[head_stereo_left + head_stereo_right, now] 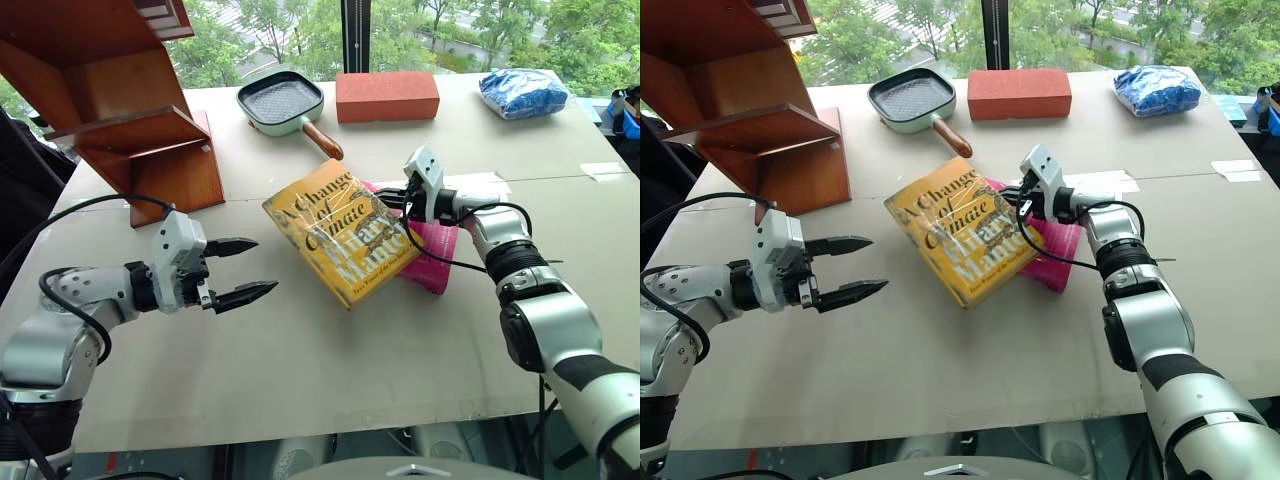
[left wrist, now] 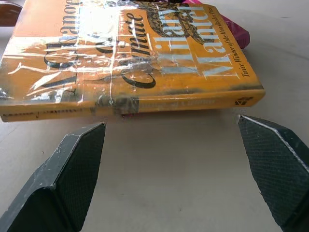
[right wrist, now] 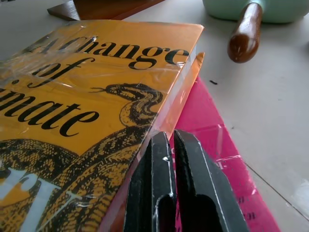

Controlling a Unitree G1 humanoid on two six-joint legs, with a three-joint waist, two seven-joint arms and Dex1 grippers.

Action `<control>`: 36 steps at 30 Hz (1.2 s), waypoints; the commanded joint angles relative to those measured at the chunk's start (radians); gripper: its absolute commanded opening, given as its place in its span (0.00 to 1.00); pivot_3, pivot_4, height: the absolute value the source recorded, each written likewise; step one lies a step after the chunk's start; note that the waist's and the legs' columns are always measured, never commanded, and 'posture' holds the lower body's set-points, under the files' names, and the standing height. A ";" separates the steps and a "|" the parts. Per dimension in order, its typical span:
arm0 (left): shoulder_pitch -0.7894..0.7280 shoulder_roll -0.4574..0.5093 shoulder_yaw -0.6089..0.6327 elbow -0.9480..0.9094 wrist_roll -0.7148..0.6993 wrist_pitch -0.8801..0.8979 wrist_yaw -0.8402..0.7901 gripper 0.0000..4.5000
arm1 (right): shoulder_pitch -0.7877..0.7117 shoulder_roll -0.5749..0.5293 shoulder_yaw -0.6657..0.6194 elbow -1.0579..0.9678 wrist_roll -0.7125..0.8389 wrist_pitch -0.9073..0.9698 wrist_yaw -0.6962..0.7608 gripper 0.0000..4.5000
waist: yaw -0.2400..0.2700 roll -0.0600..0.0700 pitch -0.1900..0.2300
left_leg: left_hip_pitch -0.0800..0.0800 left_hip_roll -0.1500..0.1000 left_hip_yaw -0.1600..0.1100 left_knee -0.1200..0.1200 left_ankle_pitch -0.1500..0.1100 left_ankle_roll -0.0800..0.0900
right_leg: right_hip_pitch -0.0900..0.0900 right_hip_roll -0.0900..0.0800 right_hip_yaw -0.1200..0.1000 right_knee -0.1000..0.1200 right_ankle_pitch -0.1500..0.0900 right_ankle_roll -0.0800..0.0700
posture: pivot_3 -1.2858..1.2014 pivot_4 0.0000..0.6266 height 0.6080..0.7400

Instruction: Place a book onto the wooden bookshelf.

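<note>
right end effector [image 1: 1024, 205] is pinched closed at the yellow paperback's [image 1: 962, 238] edge; a push could slide it past the spread left end effector [image 1: 845, 269].

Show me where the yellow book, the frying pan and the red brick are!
yellow book [image 1: 338, 236]: left eye view, middle of its front cover.
frying pan [image 1: 281, 101]: left eye view, ridged inside of the pan.
red brick [image 1: 387, 96]: left eye view, its front face.
</note>
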 commanded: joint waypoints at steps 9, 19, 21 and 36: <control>0.046 -0.130 -0.019 -0.104 -0.168 0.350 0.255 1.00 | 0.051 -0.095 -0.066 -0.212 0.038 0.058 -0.095 0.01 | 0.001 0.000 0.000 | 0.000 0.000 0.001 0.000 0.000 0.000 | 0.000 0.000 0.001 0.000 0.000 0.000 | 0.52 0.24 1.00; 0.062 -0.549 0.081 -0.070 -0.569 0.616 0.756 1.00 | 0.439 -0.351 -0.141 -1.011 0.282 0.455 0.004 0.42 | 0.018 -0.001 -0.001 | 0.000 0.000 -0.001 0.005 -0.002 0.003 | 0.001 0.000 0.001 0.002 0.001 0.001 | 0.52 0.24 1.00; 0.051 -0.612 0.076 -0.070 -0.611 0.612 0.813 1.00 | 0.513 -0.406 -0.172 -1.153 0.358 0.544 0.010 0.62 | 0.027 -0.001 -0.001 | 0.000 0.000 0.000 0.006 -0.002 0.004 | 0.002 -0.001 0.001 0.001 0.001 0.001 | 0.52 0.24 1.00; -0.131 -0.794 -0.033 0.164 -0.525 0.531 0.902 0.72 | 0.713 -0.510 -0.322 -1.532 0.707 0.822 -0.157 1.00 | 0.058 -0.006 -0.005 | 0.003 0.001 0.000 0.011 -0.002 0.004 | 0.009 0.001 -0.001 -0.001 0.005 0.002 | 0.52 0.24 1.00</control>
